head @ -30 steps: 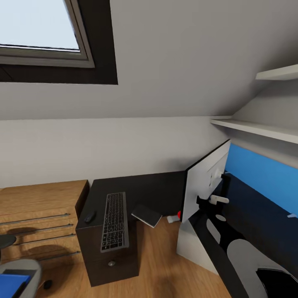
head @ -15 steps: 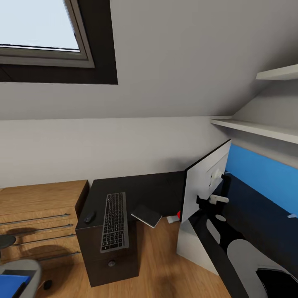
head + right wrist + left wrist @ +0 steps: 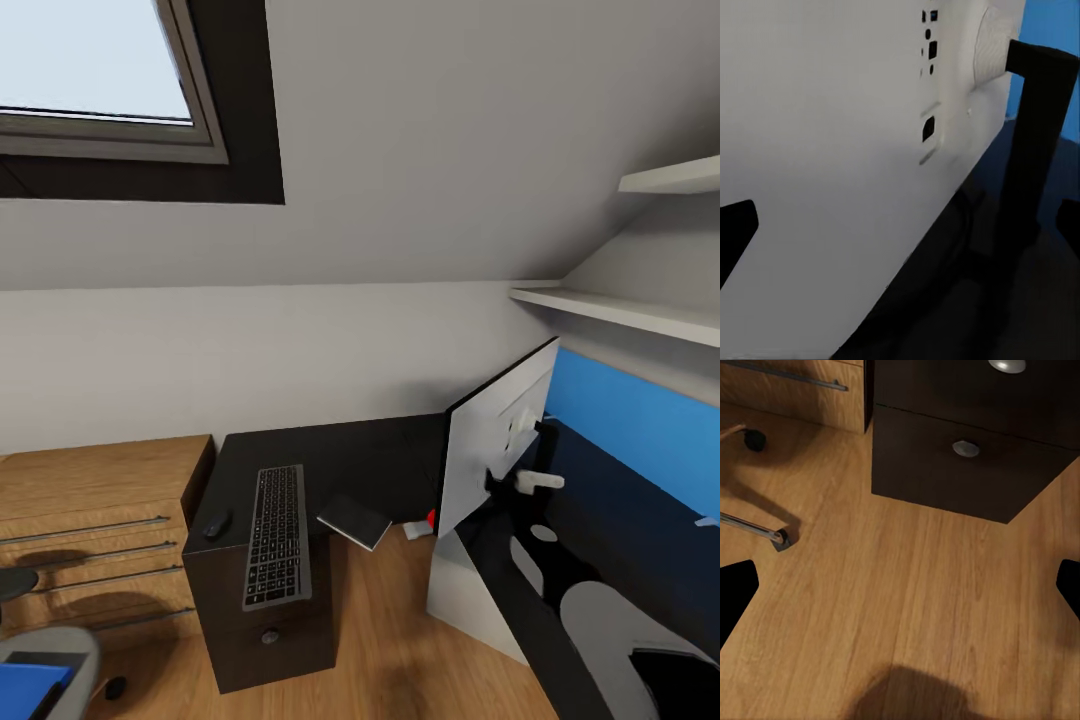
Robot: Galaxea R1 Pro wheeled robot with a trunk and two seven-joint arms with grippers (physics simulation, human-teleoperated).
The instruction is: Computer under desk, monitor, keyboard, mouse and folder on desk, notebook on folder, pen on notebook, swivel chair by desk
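Note:
The monitor (image 3: pixel 495 450) stands on the black desk (image 3: pixel 340 455) with its white back (image 3: pixel 832 150) toward me. My right gripper (image 3: pixel 900 225) is open, close behind that back beside the black stand (image 3: pixel 1035 142). On the desk's left wing the keyboard (image 3: pixel 277 535) lies with the mouse (image 3: pixel 216 525) to its left. To its right the grey notebook (image 3: pixel 354 520) overhangs the edge. A white box, apparently the computer (image 3: pixel 465 590), sits under the desk. The blue folder (image 3: pixel 30 690) rests on the swivel chair (image 3: pixel 55 645). My left gripper (image 3: pixel 900 592) hangs open over the floor. The pen cannot be made out.
A wooden drawer chest (image 3: pixel 90 500) stands left of the desk. The black drawer unit (image 3: pixel 960 457) and chrome chair legs (image 3: pixel 750 526) are near my left gripper. A blue wall panel (image 3: pixel 640 420) and white shelves (image 3: pixel 620 310) lie behind the monitor.
My right arm has shifted a little to the right behind the monitor. The monitor and the things on the desk have not moved.

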